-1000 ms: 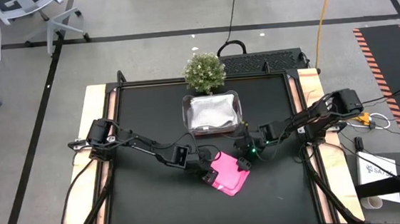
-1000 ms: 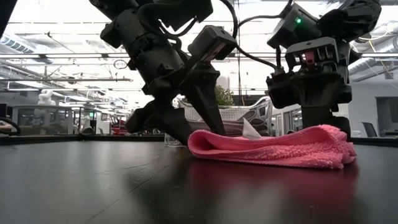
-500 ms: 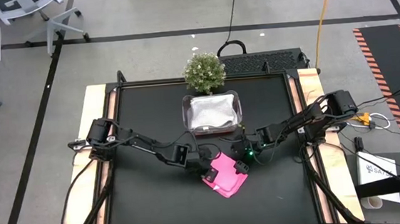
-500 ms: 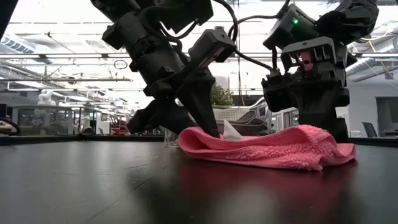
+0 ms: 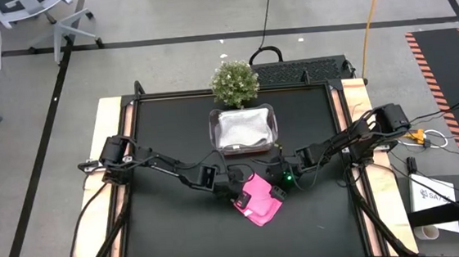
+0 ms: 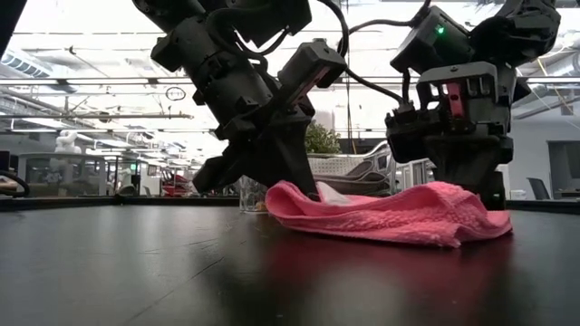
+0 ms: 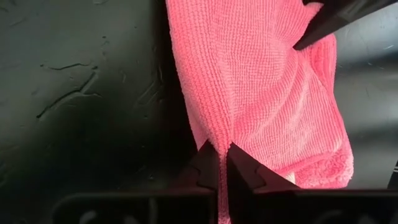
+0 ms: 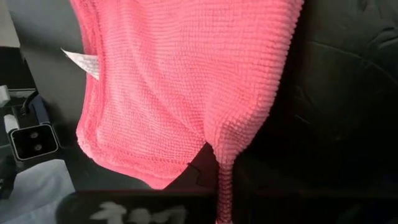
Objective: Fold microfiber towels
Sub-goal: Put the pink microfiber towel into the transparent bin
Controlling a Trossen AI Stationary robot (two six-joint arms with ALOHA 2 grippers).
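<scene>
Bright pink microfiber towel (image 5: 260,198), soft and partly folded, lies on the black table top (image 5: 164,134) in front of the clear plastic tub (image 5: 245,130). Left gripper (image 7: 219,167) is closed, its 2 dark fingers pinching a ridge of the pink cloth at the towel's left edge. Right gripper (image 8: 219,163) is likewise closed on a pinch of fabric at the towel's right edge, a strip of pink running down between its fingers. In the low view both pinched edges stand slightly raised while the middle rests on the table. The tub holds light grey cloth (image 5: 243,127). A small green potted plant (image 5: 235,80) stands just behind the tub.
</scene>
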